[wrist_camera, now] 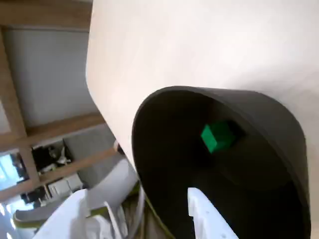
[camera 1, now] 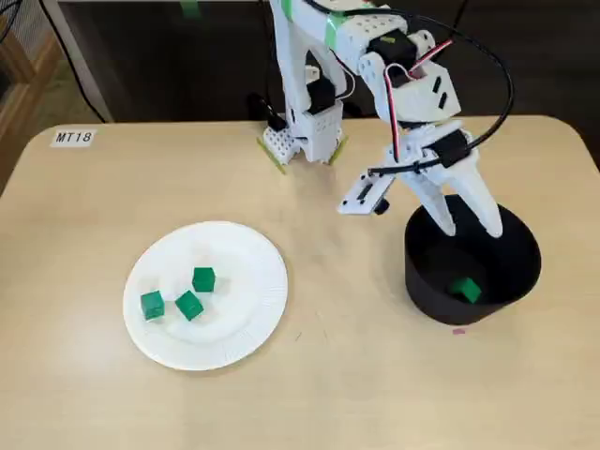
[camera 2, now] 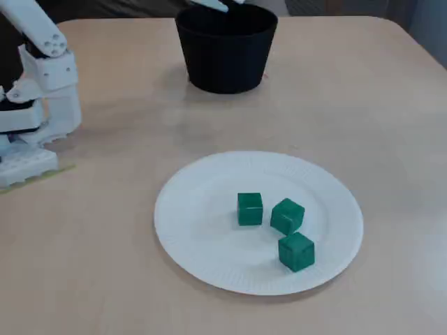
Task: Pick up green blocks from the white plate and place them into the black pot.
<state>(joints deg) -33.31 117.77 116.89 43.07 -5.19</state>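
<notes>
While my gripper (camera 1: 472,223) hung over black pot (camera 1: 422,292), right on bench (camera 1: 94,206), fingers stood apart, empty. Release stance, I judged: one green block (camera 1: 465,290) lay inside pot. Three more green blocks (camera 1: 189,305) sat clustered on white plate (camera 1: 239,267), left.

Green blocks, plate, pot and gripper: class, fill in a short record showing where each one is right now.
plate: white, holds three green blocks
pot: black, holds one green block
gripper: open, empty, over the pot's mouth
left to move: three
</notes>
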